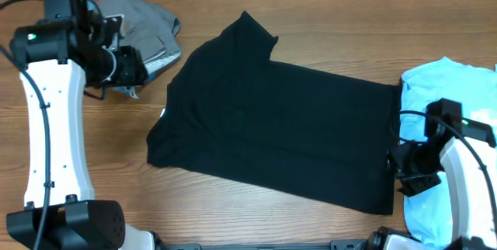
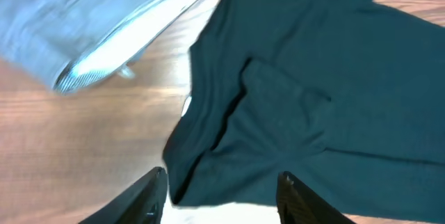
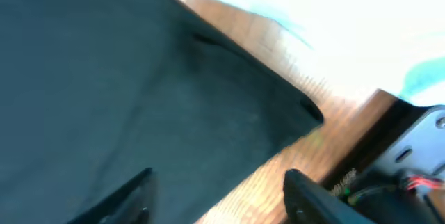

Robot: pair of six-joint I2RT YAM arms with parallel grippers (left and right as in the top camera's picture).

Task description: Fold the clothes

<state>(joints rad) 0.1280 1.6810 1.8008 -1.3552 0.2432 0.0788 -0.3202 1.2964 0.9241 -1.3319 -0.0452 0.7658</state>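
Observation:
The clothes are led by a black T-shirt point(image 1: 272, 126) lying spread and slanted across the middle of the table, a small white label point(image 1: 164, 112) at its left edge. My left gripper point(image 1: 144, 70) hovers open just off the shirt's upper left, over a grey garment point(image 1: 147, 25). In the left wrist view the open left gripper point(image 2: 222, 193) holds nothing, with the shirt's point(image 2: 313, 78) folded edge ahead. My right gripper point(image 1: 394, 161) is open at the shirt's lower right hem. In the right wrist view the right gripper point(image 3: 219, 196) straddles the hem corner point(image 3: 104, 78) and bare wood.
A light blue T-shirt point(image 1: 454, 87) lies bunched at the right edge, partly under my right arm. The grey garment point(image 2: 69, 15) is crumpled at the back left. Wooden table point(image 1: 349, 25) shows behind and in front of the black shirt.

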